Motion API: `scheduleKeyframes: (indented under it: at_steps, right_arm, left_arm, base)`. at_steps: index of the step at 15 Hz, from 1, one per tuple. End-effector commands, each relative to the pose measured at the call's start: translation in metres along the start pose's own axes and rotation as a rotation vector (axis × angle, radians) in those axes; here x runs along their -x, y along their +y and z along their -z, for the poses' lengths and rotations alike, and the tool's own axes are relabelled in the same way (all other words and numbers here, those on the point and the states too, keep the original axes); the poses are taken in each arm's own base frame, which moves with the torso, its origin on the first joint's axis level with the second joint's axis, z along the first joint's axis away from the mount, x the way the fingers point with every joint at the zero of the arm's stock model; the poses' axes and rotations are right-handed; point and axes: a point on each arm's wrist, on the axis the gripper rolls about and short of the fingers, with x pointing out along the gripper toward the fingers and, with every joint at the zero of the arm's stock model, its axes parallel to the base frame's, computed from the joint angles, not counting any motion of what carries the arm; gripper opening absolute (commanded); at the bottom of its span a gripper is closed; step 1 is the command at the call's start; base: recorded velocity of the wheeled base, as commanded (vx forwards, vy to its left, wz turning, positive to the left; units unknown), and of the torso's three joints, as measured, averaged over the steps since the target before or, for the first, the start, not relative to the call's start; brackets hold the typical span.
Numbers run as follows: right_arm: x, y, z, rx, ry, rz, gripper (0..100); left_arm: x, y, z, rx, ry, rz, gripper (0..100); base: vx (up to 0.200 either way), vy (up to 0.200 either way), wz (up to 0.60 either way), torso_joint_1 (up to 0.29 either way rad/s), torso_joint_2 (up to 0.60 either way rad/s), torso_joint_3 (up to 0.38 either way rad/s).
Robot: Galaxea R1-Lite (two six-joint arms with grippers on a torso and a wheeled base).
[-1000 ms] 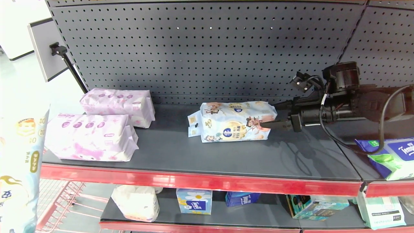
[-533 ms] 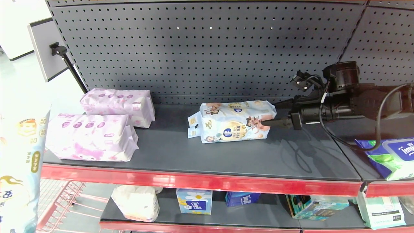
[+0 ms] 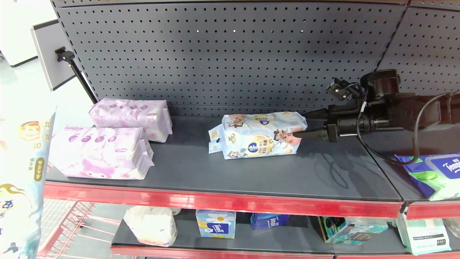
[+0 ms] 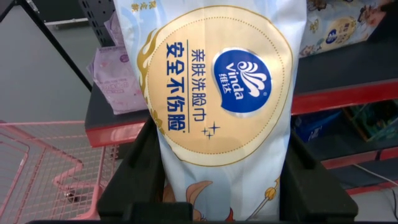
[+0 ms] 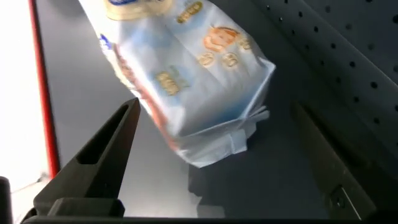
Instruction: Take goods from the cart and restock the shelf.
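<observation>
A pale blue tissue pack with cartoon print [image 3: 258, 135] lies flat in the middle of the dark shelf board [image 3: 233, 172]. My right gripper [image 3: 305, 125] is at the pack's right end, open, with one finger in front of that end and one behind it. In the right wrist view the pack [image 5: 186, 74] lies just ahead of the spread fingers [image 5: 106, 149], and the gripper [image 5: 214, 107] is not clamped on it. My left gripper [image 4: 221, 158] is shut on a second pale blue tissue pack [image 4: 221, 93], which also appears at the head view's left edge [image 3: 21, 172].
Two purple packs [image 3: 118, 138] lie at the shelf's left end. A blue and green wipes pack [image 3: 436, 174] lies at the right. The pegboard [image 3: 230, 54] backs the shelf, whose front lip is red [image 3: 215, 201]. A red cart [image 3: 64, 226] stands low on the left.
My right arm has drawn back slightly to the right, away from the pack, which stays put. The pack in my left gripper has shifted a little.
</observation>
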Motion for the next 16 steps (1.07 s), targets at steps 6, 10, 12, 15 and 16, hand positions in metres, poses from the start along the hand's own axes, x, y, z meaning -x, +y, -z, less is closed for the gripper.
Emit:
scheduleKeyframes:
  at_steps: [6, 10, 12, 15, 16]
  right_arm:
    - [-0.031, 0.000, 0.002, 0.012, -0.010, -0.083, 100]
    - [-0.046, 0.009, 0.001, 0.014, -0.012, -0.132, 100]
    - [-0.048, 0.010, 0.003, 0.000, -0.005, -0.137, 100]
    - [-0.048, 0.009, 0.004, -0.009, 0.004, -0.128, 100]
    - [-0.048, 0.009, 0.004, -0.009, 0.004, -0.129, 100]
  left_arm:
    - [-0.004, 0.002, -0.001, 0.003, 0.009, 0.001, 0]
    - [-0.004, 0.002, -0.001, 0.003, 0.009, 0.001, 0]
    - [-0.004, 0.002, -0.001, 0.002, 0.007, -0.001, 0]
    - [-0.003, 0.002, 0.000, 0.002, 0.008, -0.001, 0]
    - [-0.003, 0.002, 0.000, 0.002, 0.008, 0.001, 0]
  base:
    - [0.000, 0.000, 0.00, 0.000, 0.00, 0.000]
    - [0.000, 0.000, 0.00, 0.000, 0.00, 0.000]
    - [0.000, 0.000, 0.00, 0.000, 0.00, 0.000]
    - [0.000, 0.000, 0.00, 0.000, 0.00, 0.000]
    - [0.000, 0.000, 0.00, 0.000, 0.00, 0.000]
